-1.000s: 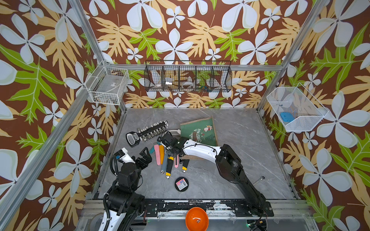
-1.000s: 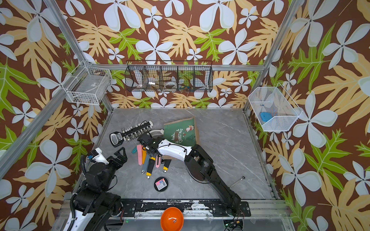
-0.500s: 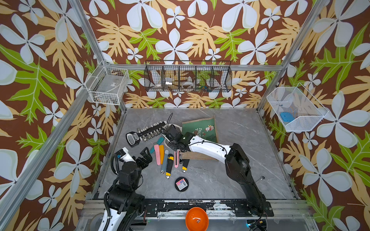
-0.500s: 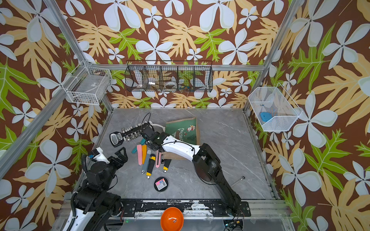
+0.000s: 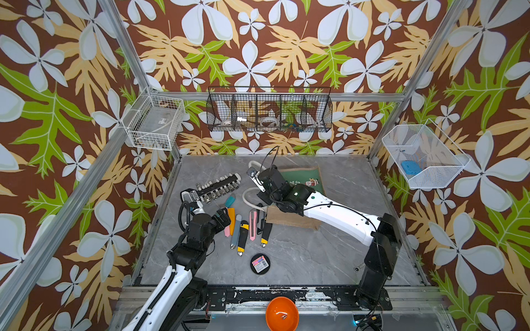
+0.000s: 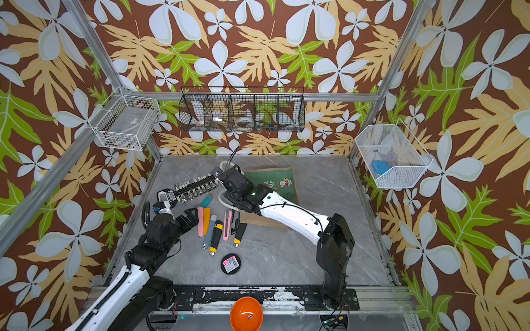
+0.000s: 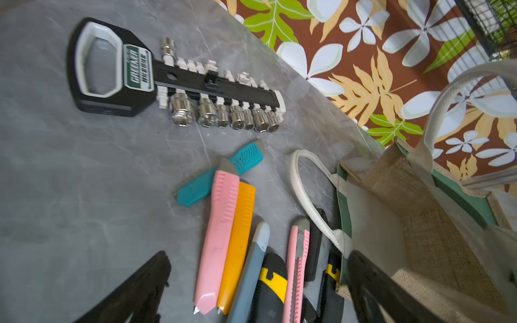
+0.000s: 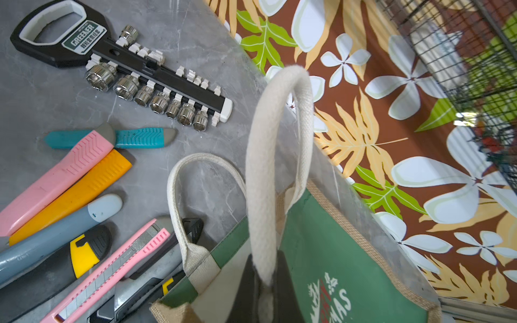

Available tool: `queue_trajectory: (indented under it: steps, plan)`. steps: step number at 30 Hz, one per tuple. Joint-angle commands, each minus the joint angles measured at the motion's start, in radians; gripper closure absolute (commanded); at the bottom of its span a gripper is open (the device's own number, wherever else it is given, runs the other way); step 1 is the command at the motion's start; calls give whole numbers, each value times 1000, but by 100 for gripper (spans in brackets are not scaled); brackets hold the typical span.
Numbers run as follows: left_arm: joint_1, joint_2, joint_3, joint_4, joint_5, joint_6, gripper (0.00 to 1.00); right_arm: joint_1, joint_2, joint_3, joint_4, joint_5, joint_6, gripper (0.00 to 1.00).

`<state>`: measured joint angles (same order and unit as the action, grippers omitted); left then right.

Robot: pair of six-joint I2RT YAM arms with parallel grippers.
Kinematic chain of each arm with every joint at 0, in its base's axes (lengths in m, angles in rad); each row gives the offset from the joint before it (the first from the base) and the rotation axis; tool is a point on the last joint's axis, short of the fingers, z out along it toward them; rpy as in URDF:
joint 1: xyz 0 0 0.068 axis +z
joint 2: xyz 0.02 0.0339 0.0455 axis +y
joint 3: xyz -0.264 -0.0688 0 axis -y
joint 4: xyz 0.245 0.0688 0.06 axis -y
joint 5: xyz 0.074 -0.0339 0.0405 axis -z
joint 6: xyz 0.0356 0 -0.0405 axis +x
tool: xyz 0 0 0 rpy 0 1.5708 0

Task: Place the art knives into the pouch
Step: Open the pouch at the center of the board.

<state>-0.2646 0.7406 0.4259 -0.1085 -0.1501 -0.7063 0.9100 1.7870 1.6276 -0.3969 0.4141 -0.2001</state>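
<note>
right pincer [image 8: 264,282]: clamped tight on the pouch's upper handle [image 8: 275,167], which loops up from between its fingers.
pouch [image 5: 304,179]: hangs from the right pincer, green front up, lower side on the bench [image 5: 301,258], mouth gaping toward the left pincer.
left pincer [image 7: 258,256]: spread wide, holding nothing, poised over the knives.
knives [image 7: 219,232]: a row flat on the bench beneath the left pincer, just beside the pouch mouth; none gripped.
socket rail [image 7: 212,86]: beyond the knives from the left pincer.

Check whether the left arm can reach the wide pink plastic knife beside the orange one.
Probably yes: the open left gripper hangs right beside the wide pink plastic knife, nothing over it; the orange plastic knife alongside may crowd one finger.
</note>
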Motion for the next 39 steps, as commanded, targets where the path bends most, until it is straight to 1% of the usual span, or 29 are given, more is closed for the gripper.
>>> queue_trajectory:
  steps: [1, 7, 14, 22, 25, 29, 32, 33, 35, 39]
  plan:
    - [1, 85, 35, 147, 113, 17, 0, -2, -54, -40, 65, -1, -45, 100]
    - [-2, 216, 61, 267, 235, -26, 0, -3, -123, -68, 100, 38, -77, 100]
    - [-22, 345, 106, 330, 300, -24, 2, -3, -186, -107, 157, 61, -97, 100]
    - [-50, 525, 172, 397, 386, -35, 3, -3, -264, -182, 216, 37, -87, 100]
    - [-60, 600, 198, 464, 443, -72, 4, -3, -285, -206, 231, 30, -90, 100]
    - [-80, 704, 272, 474, 514, -81, 6, -3, -314, -250, 275, 40, -99, 100]
    - [-91, 768, 304, 474, 514, -81, 6, -3, -326, -260, 287, 34, -102, 100]
    - [-93, 785, 315, 509, 540, -109, 8, -3, -329, -263, 292, 34, -101, 100]
    - [-97, 832, 346, 516, 555, -116, 11, -3, -337, -272, 304, 31, -101, 100]
    - [-103, 916, 401, 515, 567, -120, 11, -3, -349, -288, 321, 23, -98, 100]
